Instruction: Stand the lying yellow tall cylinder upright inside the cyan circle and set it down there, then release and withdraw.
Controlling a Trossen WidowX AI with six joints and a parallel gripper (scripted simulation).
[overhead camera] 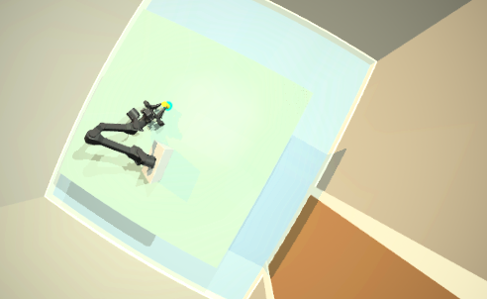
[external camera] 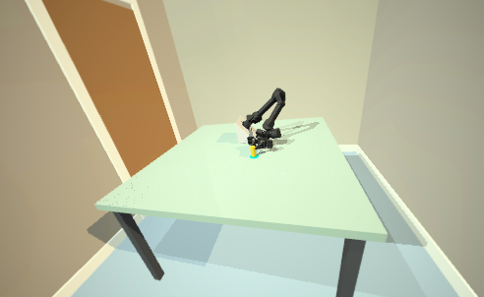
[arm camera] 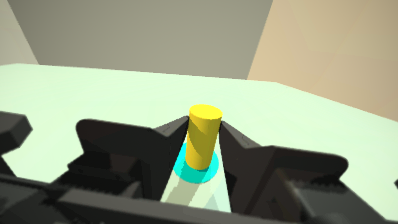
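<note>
The yellow tall cylinder (overhead camera: 165, 104) (external camera: 253, 150) (arm camera: 203, 140) is upright or nearly so, leaning a little in the wrist view. My gripper (overhead camera: 164, 105) (arm camera: 204, 122) is shut on it, with one fingertip on each side of its upper part. The cyan circle (overhead camera: 170, 106) (external camera: 254, 157) (arm camera: 197, 178) lies flat on the table. The cylinder's lower end shows within the circle's outline in the wrist view, and at the circle in the exterior view. Whether the base touches the table or hangs slightly above it, I cannot tell.
The pale green table (overhead camera: 236, 149) (external camera: 200, 187) (arm camera: 320, 120) bears the arm. A whitish block (overhead camera: 162, 162) (external camera: 242, 134) stands by the arm's base, behind the gripper. The arm's folded links rise over the table's left part in the top view.
</note>
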